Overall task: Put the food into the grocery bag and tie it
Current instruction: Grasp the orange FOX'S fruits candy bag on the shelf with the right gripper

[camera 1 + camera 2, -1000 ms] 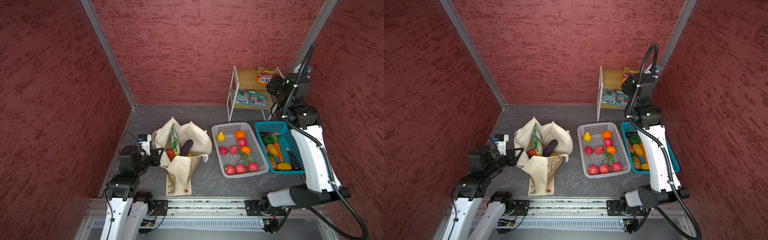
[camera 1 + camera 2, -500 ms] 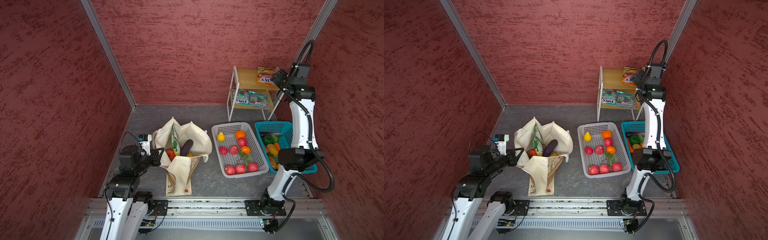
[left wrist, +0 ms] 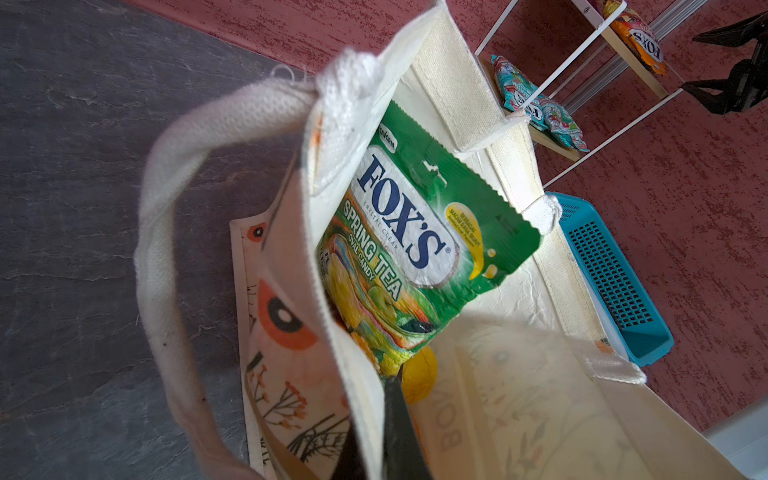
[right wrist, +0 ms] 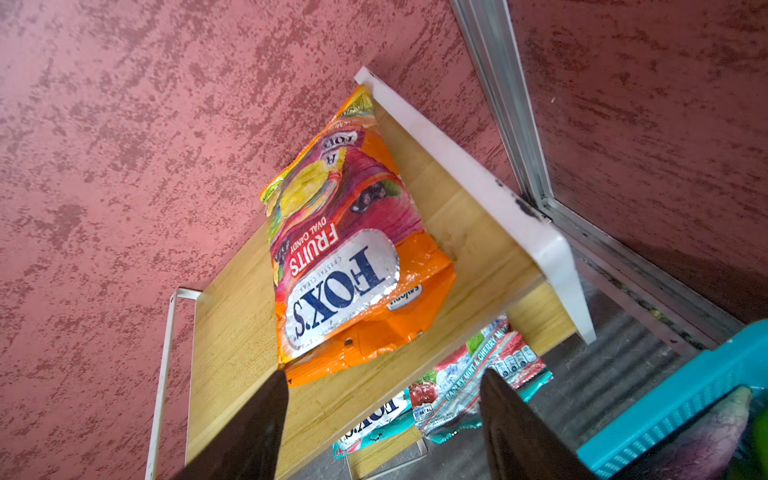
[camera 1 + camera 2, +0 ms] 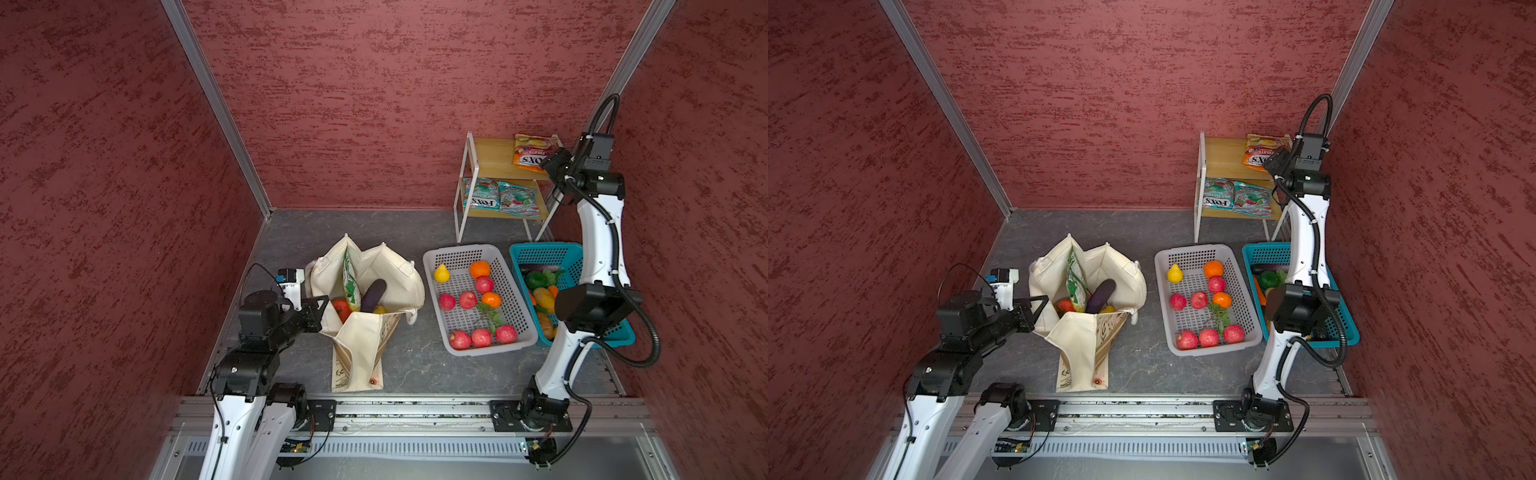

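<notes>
Slate tabletop (image 5: 415, 365) is bearing canvas tote (image 5: 395, 272) at 9 o'clock, grey basket (image 5: 457, 251), teal basket (image 5: 540, 249) at 3 | rack (image 5: 492, 153) at 1 is holding FOX'S packets (image 5: 530, 151).

In both top views the right arm (image 5: 600, 249) hides part of the teal basket (image 5: 540, 254). In the left wrist view the near flap of the bag (image 3: 519, 395) is blurred, and a green packet (image 3: 415, 232) covers most of a yellow fruit (image 3: 420, 372).

You see a grey perforated basket (image 5: 461, 251) right of centre, a teal basket (image 5: 540, 253) just beside it, further right, and a white-framed wooden shelf (image 5: 494, 153) against the far wall (image 5: 374, 104).
</notes>
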You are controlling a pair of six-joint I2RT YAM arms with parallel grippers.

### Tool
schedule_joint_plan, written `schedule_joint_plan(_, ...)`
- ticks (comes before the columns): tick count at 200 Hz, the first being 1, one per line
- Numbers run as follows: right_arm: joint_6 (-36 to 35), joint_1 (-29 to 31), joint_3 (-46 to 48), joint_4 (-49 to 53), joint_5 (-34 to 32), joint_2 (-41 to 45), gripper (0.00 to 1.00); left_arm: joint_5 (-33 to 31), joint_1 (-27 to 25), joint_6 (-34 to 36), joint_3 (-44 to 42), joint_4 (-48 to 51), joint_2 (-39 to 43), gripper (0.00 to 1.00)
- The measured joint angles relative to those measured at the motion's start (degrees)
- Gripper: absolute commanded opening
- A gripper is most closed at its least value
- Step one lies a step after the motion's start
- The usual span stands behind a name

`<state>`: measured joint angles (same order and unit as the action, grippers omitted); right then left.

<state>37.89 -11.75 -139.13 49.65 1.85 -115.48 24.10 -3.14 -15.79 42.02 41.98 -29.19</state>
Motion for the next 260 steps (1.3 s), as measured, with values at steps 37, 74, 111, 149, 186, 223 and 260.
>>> schedule_joint_plan(37, 1.0, -0.8, -0.5, -0.2, 0.8, -0.5, 0.67, 0.0, -0.1, 0.0, 0.0, 0.0, 0.0, 0.00)
schedule_joint_plan(74, 2.5, -2.3, -4.9, -0.9, 3.2, -4.9, 0.63, 0.0, -0.1, 0.0, 0.0, 0.0, 0.0, 0.00)
schedule_joint_plan(111, 3.2, -2.8, -6.7, -3.0, 4.5, -8.0, 0.61, 0.0, -0.1, 0.0, 0.0, -0.1, -0.1, 0.00)
schedule_joint_plan(149, 3.8, -2.9, -6.7, -4.1, 5.0, -8.4, 0.57, 0.0, -0.1, 0.0, 0.0, -0.1, -0.3, 0.00)
schedule_joint_plan(186, 5.1, -3.0, -6.8, -6.2, 6.1, -9.6, 0.49, 0.0, -0.1, 0.0, 0.0, -0.3, -0.5, 0.00)
schedule_joint_plan(223, 6.9, -3.1, -6.8, -8.0, 7.4, -10.8, 0.23, 0.0, -0.1, 0.0, 0.0, -0.4, -0.5, 0.00)
schedule_joint_plan(260, 8.9, -3.1, -6.8, -8.4, 8.5, -11.3, 0.00, 0.0, 0.0, 0.0, 0.0, -0.4, -0.5, 0.00)
